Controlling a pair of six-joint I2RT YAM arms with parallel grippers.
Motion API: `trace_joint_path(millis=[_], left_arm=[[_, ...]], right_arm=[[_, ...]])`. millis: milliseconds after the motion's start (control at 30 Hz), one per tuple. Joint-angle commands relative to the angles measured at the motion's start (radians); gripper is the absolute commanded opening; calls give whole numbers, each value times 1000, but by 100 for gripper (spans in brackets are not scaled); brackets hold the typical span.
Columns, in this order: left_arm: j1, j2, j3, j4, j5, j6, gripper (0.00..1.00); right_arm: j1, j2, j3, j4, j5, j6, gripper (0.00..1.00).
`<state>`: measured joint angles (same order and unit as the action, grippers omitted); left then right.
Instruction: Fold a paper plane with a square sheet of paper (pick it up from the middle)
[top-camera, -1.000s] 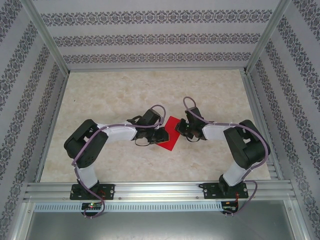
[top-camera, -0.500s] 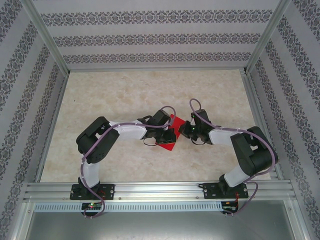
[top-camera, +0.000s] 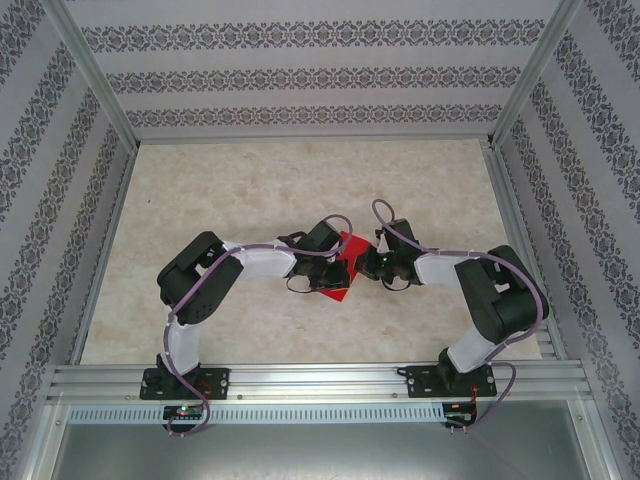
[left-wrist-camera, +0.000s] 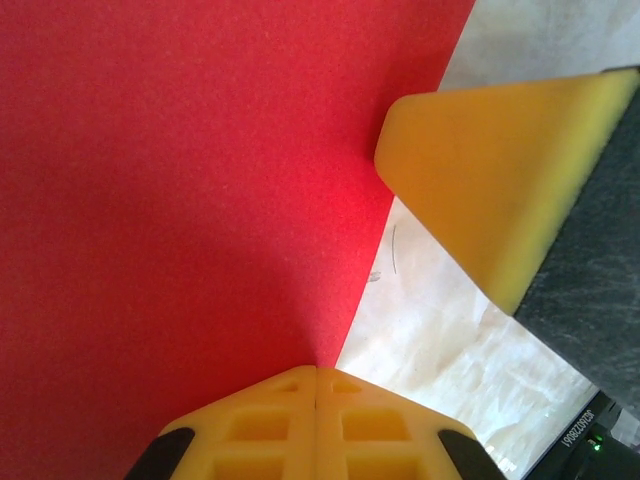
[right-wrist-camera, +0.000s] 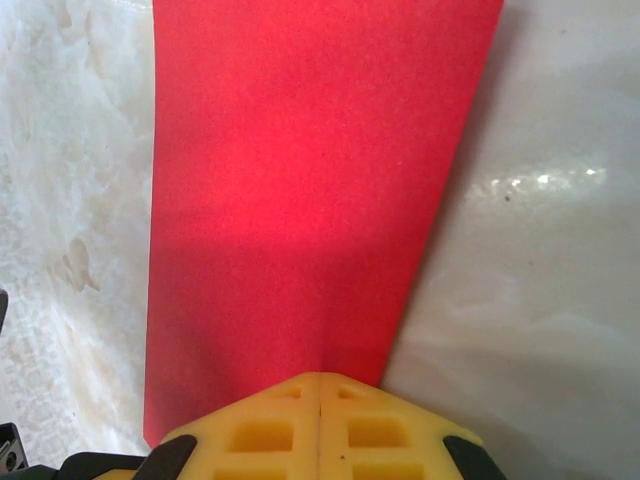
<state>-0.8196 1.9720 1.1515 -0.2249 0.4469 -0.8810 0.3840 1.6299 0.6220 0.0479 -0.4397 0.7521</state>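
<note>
Count, top view:
- square sheet of red paper (top-camera: 340, 290): 1, centre of frame.
- robot arms: 2. One left arm (top-camera: 250, 262) at lower left, one right arm (top-camera: 450, 268) at lower right.
- claws: 2, one per arm. Left claw (top-camera: 335, 272) and right claw (top-camera: 372, 265), both near centre.
- desk (top-camera: 250, 190): 1, marble-look.
- patterned walls (top-camera: 300, 80): 3 (left, top, right of frame).
- purple cables (top-camera: 175, 310): 2, one per arm.

Left wrist view: yellow foam pads (left-wrist-camera: 260, 430): 3. Two at bottom edge, one upper right.

Right wrist view: pads: 2, bottom edge.
</note>
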Motion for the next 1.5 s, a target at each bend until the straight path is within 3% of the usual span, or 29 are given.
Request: trace_joint_path(millis=[0,900,1233,1467], left_arm=[[-10,21,18,-62,-24,28,5],[-10,42,-60,-155,-40,127,0],[-9,64,-61,-150,-51,133,0],[-7,54,-51,-151,-70,140,0]], right_arm=[[-23,19,26,-53,8,-57,5],[-270,204,245,-105,7,-172,4],[-264,91,269,-136,2,-157,5],[-139,53,167,-88,-64,-111,5]])
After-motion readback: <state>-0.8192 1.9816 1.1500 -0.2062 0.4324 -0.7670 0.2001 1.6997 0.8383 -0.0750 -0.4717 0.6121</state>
